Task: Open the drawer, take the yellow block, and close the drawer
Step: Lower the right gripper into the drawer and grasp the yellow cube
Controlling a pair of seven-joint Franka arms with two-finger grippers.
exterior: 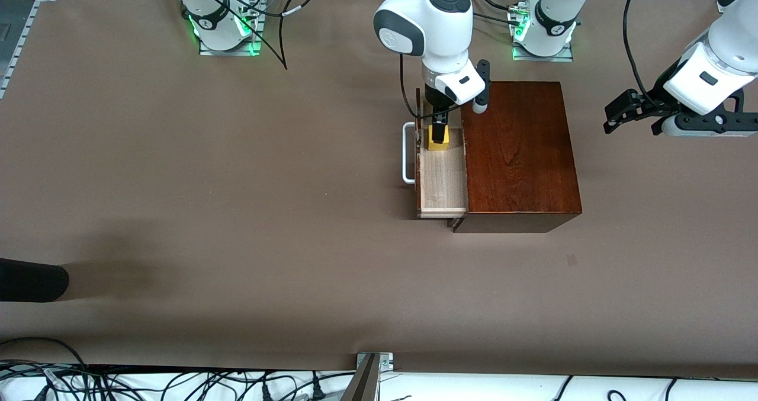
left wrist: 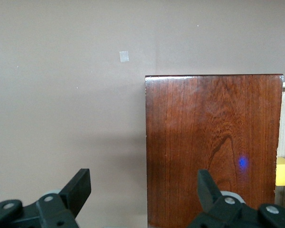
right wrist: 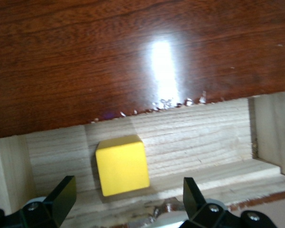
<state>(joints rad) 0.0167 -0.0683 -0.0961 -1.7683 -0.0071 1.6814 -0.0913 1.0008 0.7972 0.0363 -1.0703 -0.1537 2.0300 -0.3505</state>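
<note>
Two arms share this table, but only the right gripper (exterior: 439,133) is placed for the pick: it hangs straight over the yellow block (exterior: 438,141), just right of centre in the front view, fingers spread wide with nothing between them. In the right wrist view the yellow block (right wrist: 122,164) sits between the two dark fingertips (right wrist: 61,195), so a plain vertical descent looks like all that is needed. The block rests on the floor of the pulled-out drawer (exterior: 441,179), at the end farther from the front camera, close to the drawer's dark front panel and white bar handle (exterior: 407,152). Room is tight there: the drawer front stands on one flank and the wooden box (exterior: 518,152) overhangs on the other. The left gripper (exterior: 630,115) waits at the right edge of the frame, unclenched and empty, over bare table.
</note>
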